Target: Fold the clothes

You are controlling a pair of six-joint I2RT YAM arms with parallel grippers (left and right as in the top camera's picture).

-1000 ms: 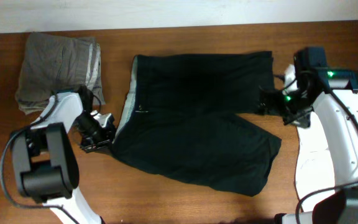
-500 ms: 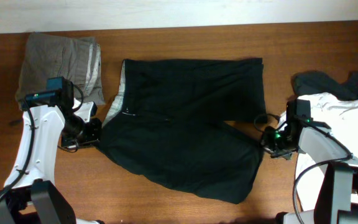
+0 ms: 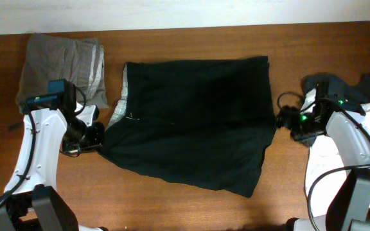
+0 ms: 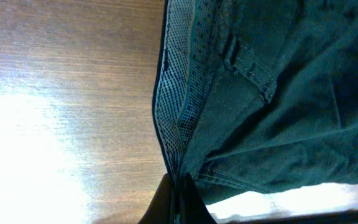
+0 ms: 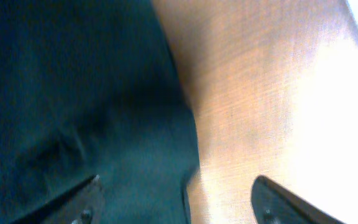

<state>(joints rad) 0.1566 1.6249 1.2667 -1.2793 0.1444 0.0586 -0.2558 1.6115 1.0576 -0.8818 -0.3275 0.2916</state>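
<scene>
On the counter (image 3: 191,208), black shorts (image 3: 191,135) are lying spread flat.
Left hand (image 3: 98,138) is pinching the waistband (image 4: 176,93) edge; right hand (image 3: 285,120) is hovering wide open at the leg hem.

Harsh glare patches, blurry right wrist view

Black shorts (image 3: 191,135) with a pale grey, finely dotted inner waistband (image 4: 176,106); a grey-olive folded garment (image 3: 60,64); a white garment (image 3: 318,168); a reddish-brown wood-grain table (image 3: 191,38).
</scene>
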